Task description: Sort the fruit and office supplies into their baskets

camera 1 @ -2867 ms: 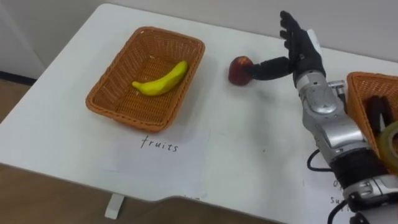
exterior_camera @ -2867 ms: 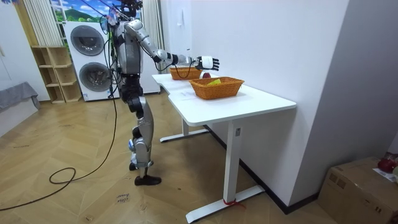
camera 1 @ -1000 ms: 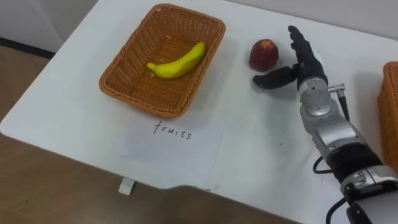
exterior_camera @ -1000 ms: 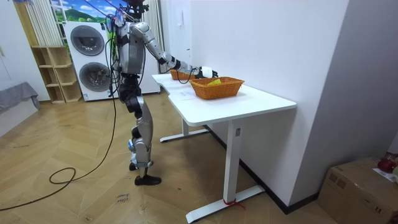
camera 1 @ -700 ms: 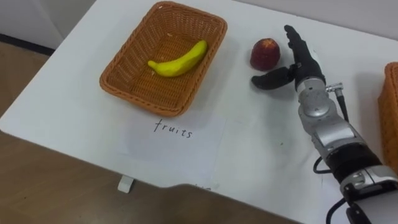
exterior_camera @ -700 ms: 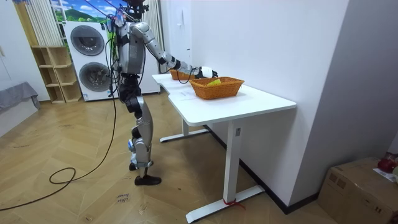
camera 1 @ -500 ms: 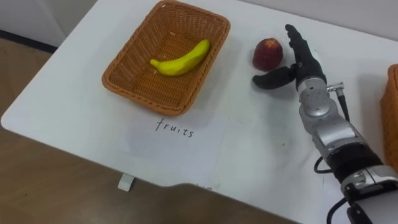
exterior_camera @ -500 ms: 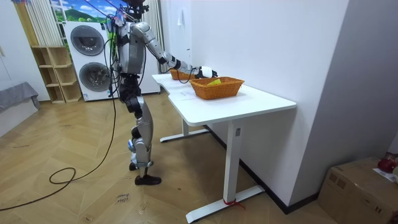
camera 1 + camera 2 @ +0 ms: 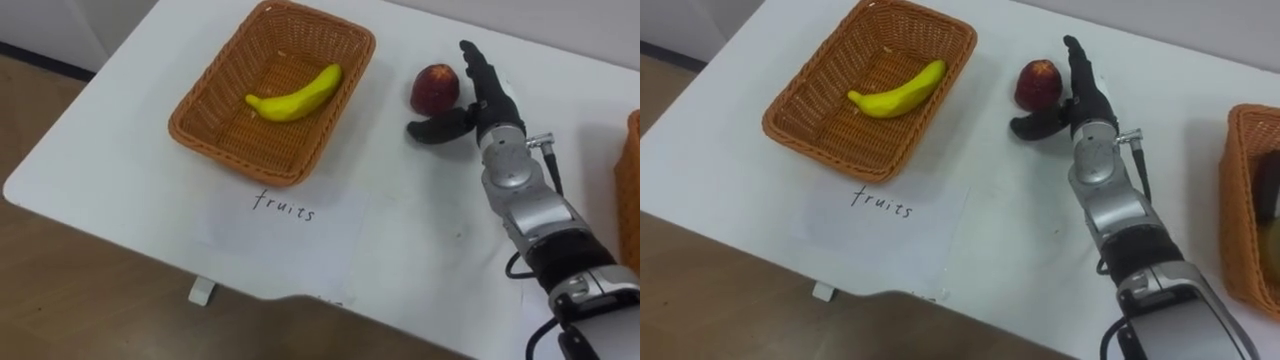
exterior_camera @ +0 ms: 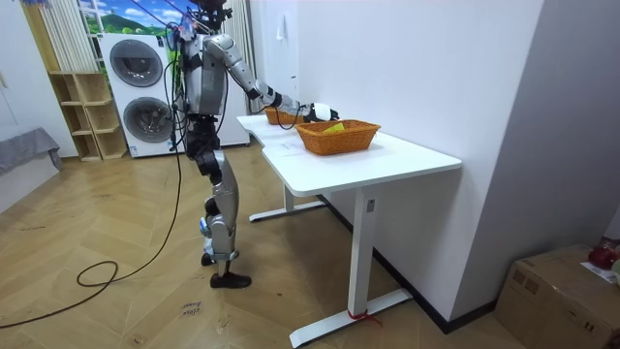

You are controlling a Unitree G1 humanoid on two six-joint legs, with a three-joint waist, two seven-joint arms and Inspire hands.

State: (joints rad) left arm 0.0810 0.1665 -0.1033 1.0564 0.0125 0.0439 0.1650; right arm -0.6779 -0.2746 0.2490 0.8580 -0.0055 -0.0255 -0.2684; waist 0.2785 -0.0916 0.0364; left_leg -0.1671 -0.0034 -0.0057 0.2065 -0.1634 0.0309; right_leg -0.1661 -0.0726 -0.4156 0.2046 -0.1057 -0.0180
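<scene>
A red apple [image 9: 434, 89] lies on the white table [image 9: 400, 230], to the right of the wicker fruit basket [image 9: 196, 116]. A yellow banana [image 9: 294, 94] lies inside that basket. My right hand [image 9: 482, 97] rests just right of the apple with straight fingers beside it and the thumb spread in front of it; the hand is open and holds nothing. The apple [image 9: 1037, 82] and the hand [image 9: 1080, 92] sit close together, the fingers right beside the fruit. A second wicker basket [image 9: 1243, 200] stands at the right with dark items in it.
A paper sheet with handwriting [image 9: 282, 214] lies in front of the fruit basket. The table's near edge [image 9: 150, 265] runs along the lower left. In the room view I stand at the table's side, right arm stretched over the table [image 10: 387, 160]; washing machines [image 10: 136, 87] stand behind.
The camera has shifted, moving the picture slightly right. My right hand dropped from above the apple to table level beside it about three seconds ago; over the last second it has hardly moved.
</scene>
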